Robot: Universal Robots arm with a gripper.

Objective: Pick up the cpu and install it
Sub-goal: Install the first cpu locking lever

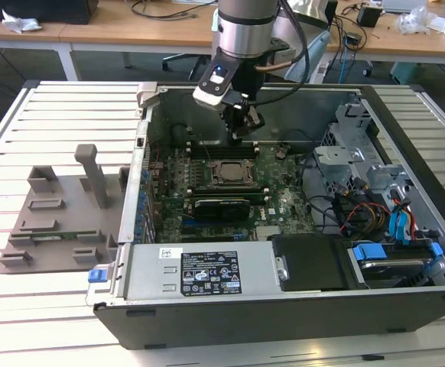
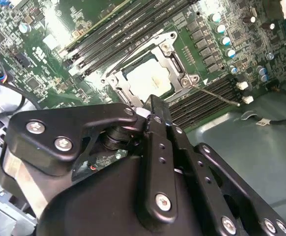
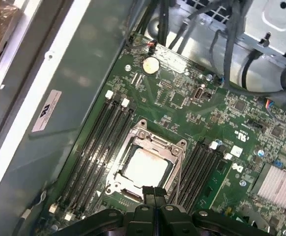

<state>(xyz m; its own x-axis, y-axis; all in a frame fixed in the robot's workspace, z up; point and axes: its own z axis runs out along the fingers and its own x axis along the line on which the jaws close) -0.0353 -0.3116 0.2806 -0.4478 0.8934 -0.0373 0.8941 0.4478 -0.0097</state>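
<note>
The cpu (image 3: pixel 145 164) lies flat in the socket frame (image 3: pixel 142 126) at the middle of the board (image 3: pixel 216 118), silver top up and framed on all sides. Memory slots (image 3: pixel 96 142) run along both flanks of the frame. In the exterior view the board lies on the floor of the open case (image 1: pixel 230 325), which rests on the slatted desk (image 1: pixel 54 115) and reaches nearly to the desk's near edge.

The claw (image 3: pixel 153 192) hangs over the socket, just beside one edge of the cpu and clear of it. Its fingers are pressed together with only a thin seam between them, and they hold nothing.

A grey fixture (image 1: pixel 62 222) sits on the desk beside the case, toward the exterior view's left.
</note>
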